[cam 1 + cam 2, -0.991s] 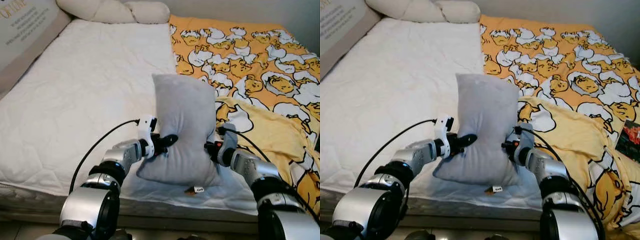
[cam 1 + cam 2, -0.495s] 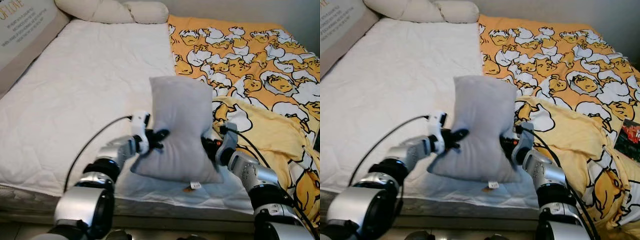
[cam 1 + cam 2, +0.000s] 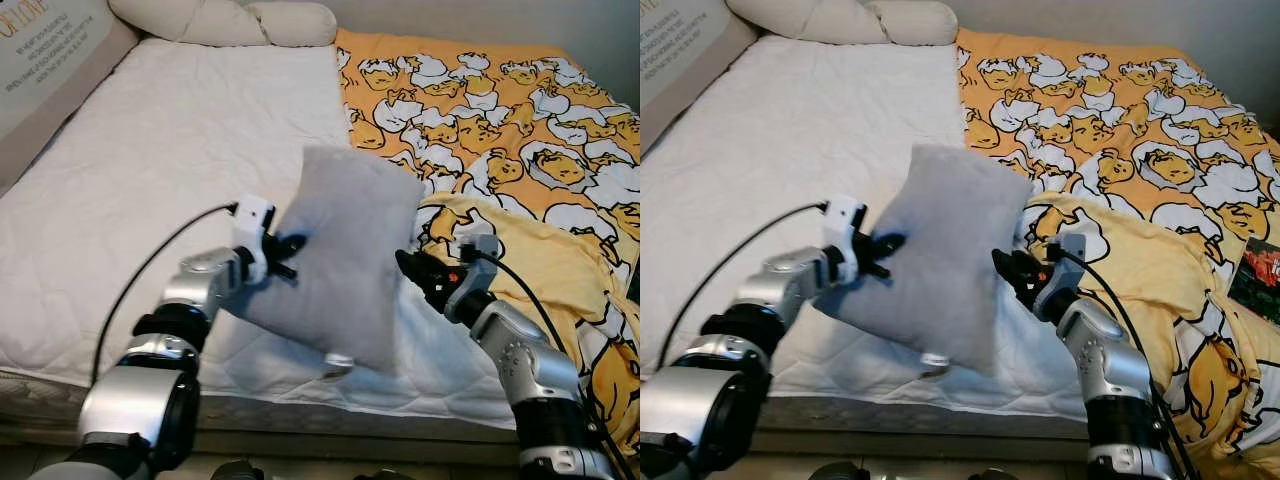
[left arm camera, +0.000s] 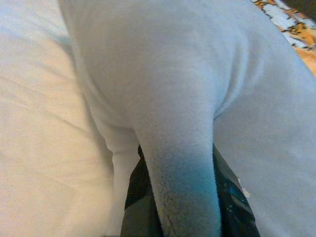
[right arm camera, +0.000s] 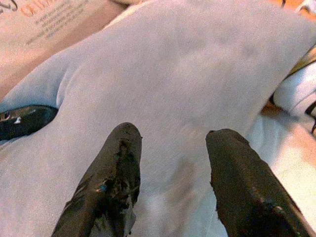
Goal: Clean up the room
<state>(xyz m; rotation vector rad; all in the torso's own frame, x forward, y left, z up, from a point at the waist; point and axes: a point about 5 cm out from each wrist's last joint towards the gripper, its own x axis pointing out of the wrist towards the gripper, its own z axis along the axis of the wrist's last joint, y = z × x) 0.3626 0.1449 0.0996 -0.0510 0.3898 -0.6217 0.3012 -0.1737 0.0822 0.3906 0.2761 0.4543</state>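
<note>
Nearest the robot: soft grey fabric pillow [image 3: 345,255] held tilted above the near edge of the white quilted mattress [image 3: 150,180]. Left gripper [image 3: 285,255] clenched on a fold at the pillow's side. Right gripper [image 3: 408,267] spread, fingers [image 5: 111,173] bare, just off the pillow's other side. Judgement: tidying partly underway; pillow not placed. Beyond: rumpled yellow duck-print blanket [image 3: 520,130] unstraightened, cream bolster pillows [image 3: 225,20] at the head. Pillow's far face hidden.

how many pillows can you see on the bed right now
3. A grey pillow is held up over the near edge of the bed by the left claw. Two cream pillows lie at the head of the bed, one beside the other. The duck-print blanket could hide more.
</note>
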